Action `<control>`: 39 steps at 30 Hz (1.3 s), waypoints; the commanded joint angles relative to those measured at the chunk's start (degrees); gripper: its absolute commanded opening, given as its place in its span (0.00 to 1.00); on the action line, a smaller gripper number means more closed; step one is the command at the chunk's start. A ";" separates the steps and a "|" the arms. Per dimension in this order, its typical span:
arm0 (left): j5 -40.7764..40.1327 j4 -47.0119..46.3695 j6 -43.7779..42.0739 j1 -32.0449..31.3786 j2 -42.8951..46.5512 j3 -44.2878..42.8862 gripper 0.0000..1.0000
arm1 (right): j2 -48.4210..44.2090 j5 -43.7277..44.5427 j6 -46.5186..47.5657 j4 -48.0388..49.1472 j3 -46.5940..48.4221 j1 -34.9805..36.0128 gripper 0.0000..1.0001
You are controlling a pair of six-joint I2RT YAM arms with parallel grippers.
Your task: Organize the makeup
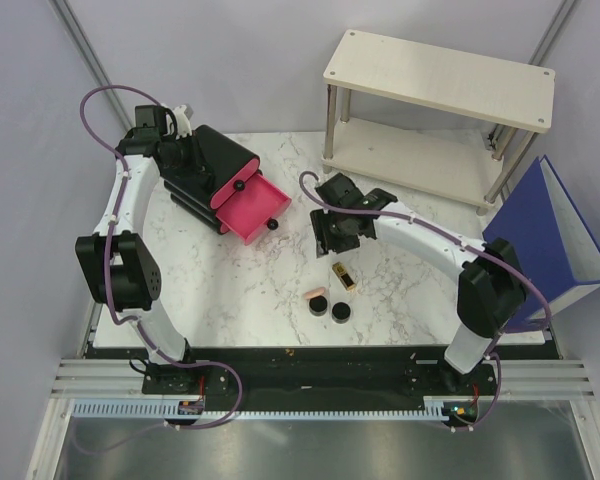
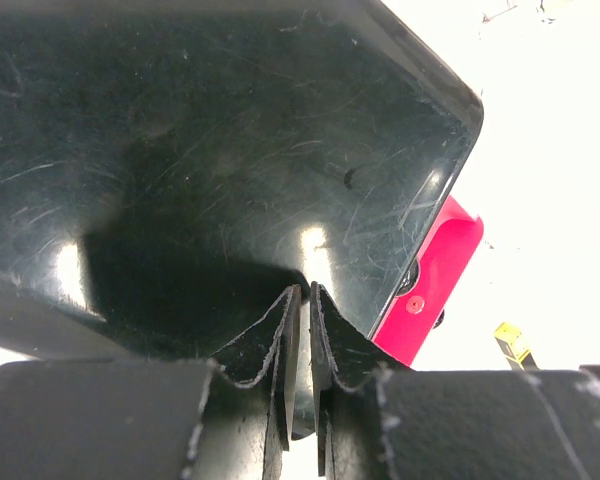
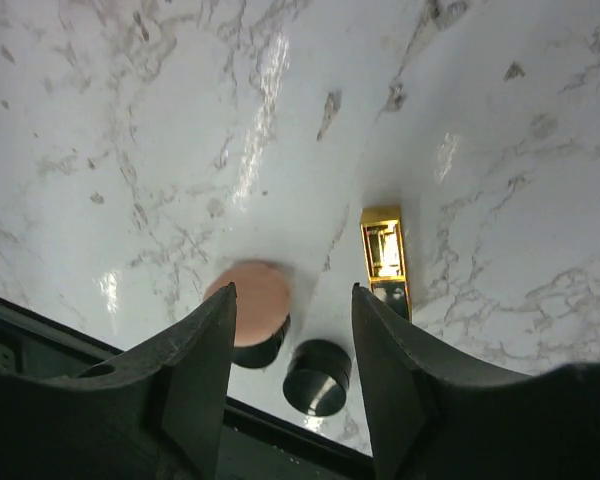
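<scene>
Lipstick, peach compact and black compact lie on worktop just off the tips of right pincer, which is spread and empty. Left pincer pressed together at top of box. Pink drawer pulled out to its right.

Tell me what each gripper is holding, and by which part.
Nothing: the right fingers hang open above the peach compact; the left fingers are shut against the box.
</scene>
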State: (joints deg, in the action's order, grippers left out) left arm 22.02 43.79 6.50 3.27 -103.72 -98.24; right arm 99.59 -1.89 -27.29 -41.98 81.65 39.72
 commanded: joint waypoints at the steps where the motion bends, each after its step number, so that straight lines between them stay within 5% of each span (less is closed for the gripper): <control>1: -5.15 13.25 -3.25 0.07 -5.88 4.02 0.18 | -5.71 4.26 4.52 -9.26 -4.28 3.86 0.58; 16: -4.53 13.08 -3.43 0.16 -5.70 4.72 0.18 | -12.50 4.97 3.21 -2.94 -21.87 9.93 0.70; 39: -4.62 12.90 -3.60 0.16 -5.35 6.39 0.18 | -0.98 -0.57 5.58 2.08 -19.51 12.66 0.66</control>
State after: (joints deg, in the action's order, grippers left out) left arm 22.96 42.44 6.50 3.31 -103.33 -97.06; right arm 98.00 -1.83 -22.79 -38.68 60.10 52.10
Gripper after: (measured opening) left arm 0.182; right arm 0.687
